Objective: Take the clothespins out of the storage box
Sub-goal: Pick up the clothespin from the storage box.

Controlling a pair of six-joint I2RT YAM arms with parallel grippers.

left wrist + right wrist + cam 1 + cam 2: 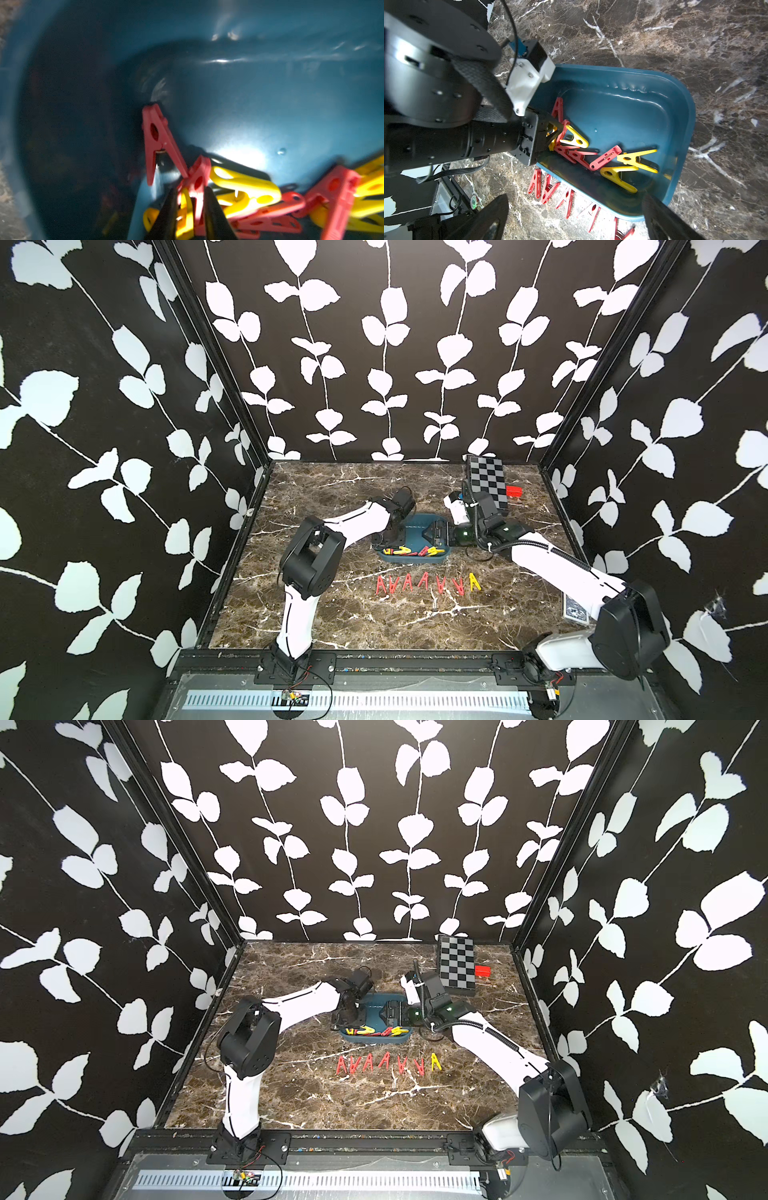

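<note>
**Box.** The box [414, 523] [376, 1006] sits on the worktop [332, 614], at the centre of the frame in both top views. The upper part of its floor is bare.

**Clothespins.** A heap of clothespins [409, 551] [591, 154], red and yellow mixed, lies inside the box along the wall nearest the lower edge of the frame. Below the box and apart from it, a row [428, 584] [388, 1064] of further clothespins lies on the worktop. These are red, with a single yellow one at the right end.

**Left claw.** The left claw [553, 133] [191, 209] reaches into the left end of the box, tips down in the heap. In the left wrist view its two black fingers [166, 218] stand close together. A red clothespin [198, 185] and part of a yellow one fill the narrow gap between them. That view is blurred, so I cannot tell whether the fingers actually press on the clothespin.

**Right claw.** The right claw [430, 533] [392, 1013] is spread wide and holds nothing. It is over the right part of the box. In the right wrist view its fingers [492, 218] enter at the lower edge of the frame, one over the worktop and one over the box rim.

**Other items.** A checkerboard [486, 485] and a red block [514, 491] lie at the upper right of the worktop, well apart from the box.
</note>
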